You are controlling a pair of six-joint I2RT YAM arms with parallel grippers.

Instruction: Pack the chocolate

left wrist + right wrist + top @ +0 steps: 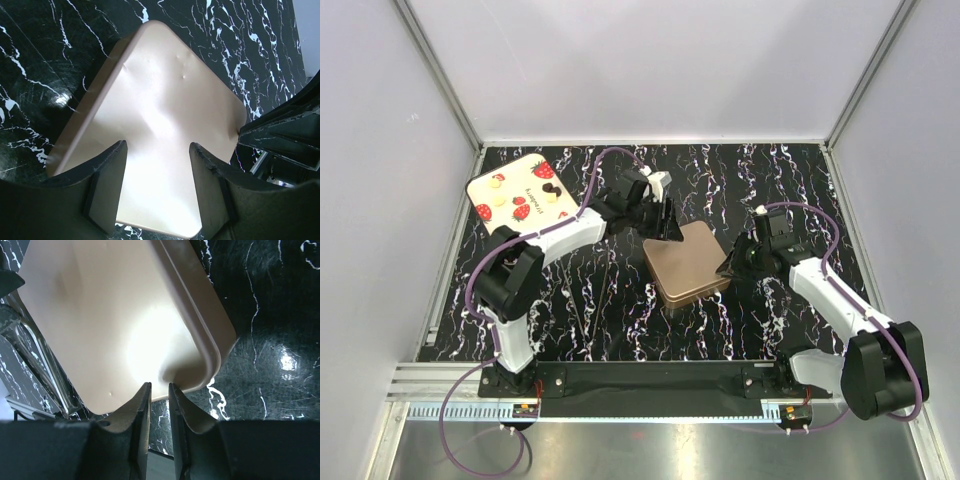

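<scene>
Centre table: rose-gold tin (pixel 685 262). Left gripper (pixel 667 225) hangs over its far corner, jaws parted, nothing between them. Right gripper (pixel 732 263) sits at the tin's right corner, jaws narrowed to a slit just above the rim. Chocolate (pixel 550 187), dark and cream pieces, lies on the strawberry-print tray (pixel 478 192) at far left, well apart from both grippers and nearer the left one.

Surface (pixel 570 310) black with white marble veining, box (pixel 688 262) plain rose-gold, tray (pixel 515 185) cream with red strawberry prints, chocolate (pixel 551 187) — dark brown and cream-white, cables (pixel 469 290) purple.
</scene>
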